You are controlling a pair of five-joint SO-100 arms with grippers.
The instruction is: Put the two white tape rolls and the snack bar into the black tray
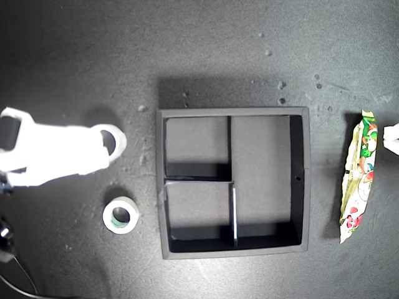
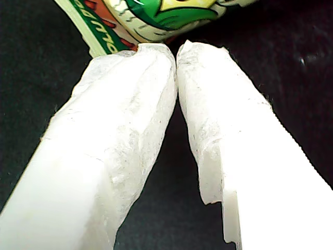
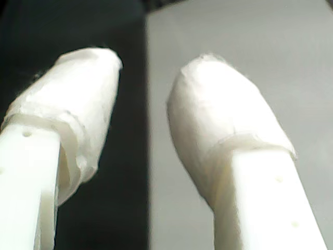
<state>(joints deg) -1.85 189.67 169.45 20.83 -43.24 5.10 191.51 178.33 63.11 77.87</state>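
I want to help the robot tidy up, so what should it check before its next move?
1. Black tray free: ok, nothing lies in it.
2. Snack bar in the tray: not ok, it lies outside, at the exterior view's right.
3. My first gripper ready to grab: not ok, shut, tips beside the wrapper.
4. My second gripper open: ok, nothing between its fingers.
5. Green-cored tape roll easy to reach: ok, flat, apart from the tray.
6. Plain white roll held: not ok, an arm's tip is at it but grips nothing.
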